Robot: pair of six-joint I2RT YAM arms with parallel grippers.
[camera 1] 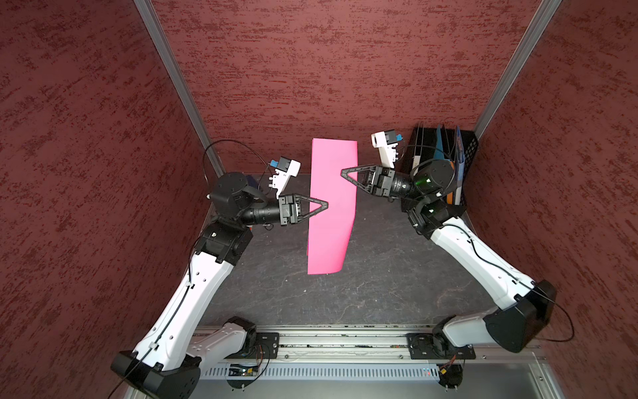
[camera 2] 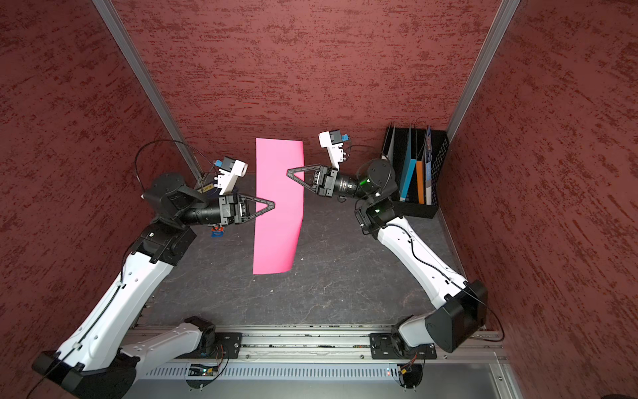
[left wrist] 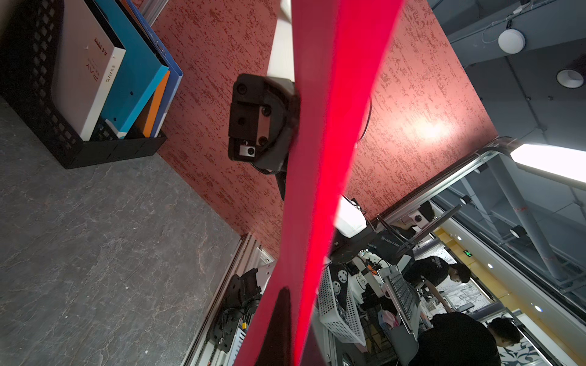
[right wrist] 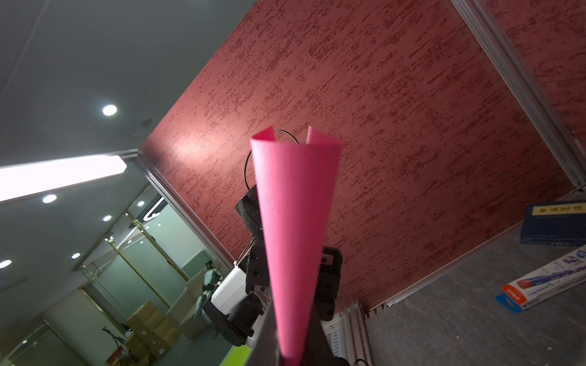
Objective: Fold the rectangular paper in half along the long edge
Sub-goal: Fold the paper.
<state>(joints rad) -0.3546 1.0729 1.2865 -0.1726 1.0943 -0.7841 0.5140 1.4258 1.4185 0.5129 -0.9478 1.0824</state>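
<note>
Both top views: rectangular paper (camera 1: 331,235) held curled above the table (camera 1: 379,283) between the arms. The left gripper (camera 1: 325,205) pinches one long edge, the right gripper (camera 1: 342,172) the opposite edge, both sets of jaws pressed onto the sheet.

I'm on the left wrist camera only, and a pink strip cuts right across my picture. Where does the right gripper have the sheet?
Observer: In both top views the right gripper is shut on the rectangular paper at its right long edge. That is farther back than the left gripper, which is shut on the left long edge.
Operator: Is it creased yet?
Observer: No crease shows. In the right wrist view the sheet curls lengthwise into a trough, its two far corners bending toward each other.
Operator: Anything on the table near my gripper?
Observer: In a top view a small blue item lies on the table under the left gripper's base.
</note>
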